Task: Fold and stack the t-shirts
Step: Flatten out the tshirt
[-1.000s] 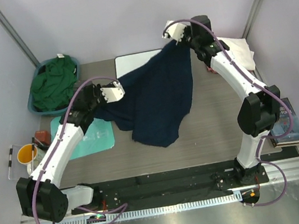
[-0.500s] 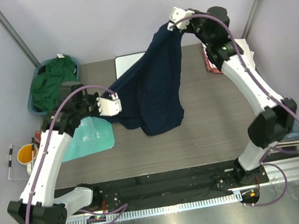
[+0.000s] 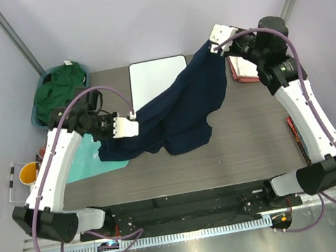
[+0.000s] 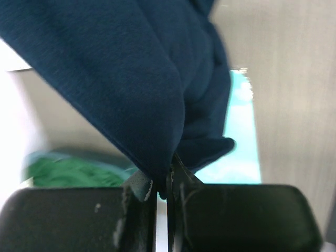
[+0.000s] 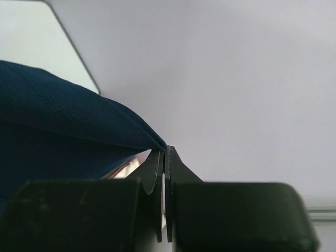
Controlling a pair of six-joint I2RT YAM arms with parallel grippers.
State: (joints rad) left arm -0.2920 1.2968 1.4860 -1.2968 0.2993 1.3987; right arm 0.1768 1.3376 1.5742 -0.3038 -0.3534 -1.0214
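Observation:
The dark navy t-shirt (image 3: 181, 108) hangs stretched between both grippers, its lower part drooping onto the table. My left gripper (image 3: 131, 121) is shut on its left edge, above the teal mat's corner; the left wrist view shows the navy cloth (image 4: 131, 79) pinched between the jaws (image 4: 163, 179). My right gripper (image 3: 214, 43) is raised at the back right and shut on the other edge; the navy cloth (image 5: 52, 121) runs into its closed tips (image 5: 165, 152). A dark green t-shirt (image 3: 61, 95) lies crumpled in the teal basket. A salmon-pink t-shirt (image 3: 242, 69) shows partly under the right arm.
A white rounded board (image 3: 154, 80) lies at the back centre, partly under the navy shirt. A teal mat (image 3: 93, 160) lies at the left. A yellow cup (image 3: 30, 173) stands at the far left edge. A book's edge (image 3: 298, 137) shows under the right arm. The teal basket (image 3: 43, 123) stands back left.
Both arms have swung to the right and the right gripper has risen, carrying the navy shirt with them. More of the white board is uncovered.

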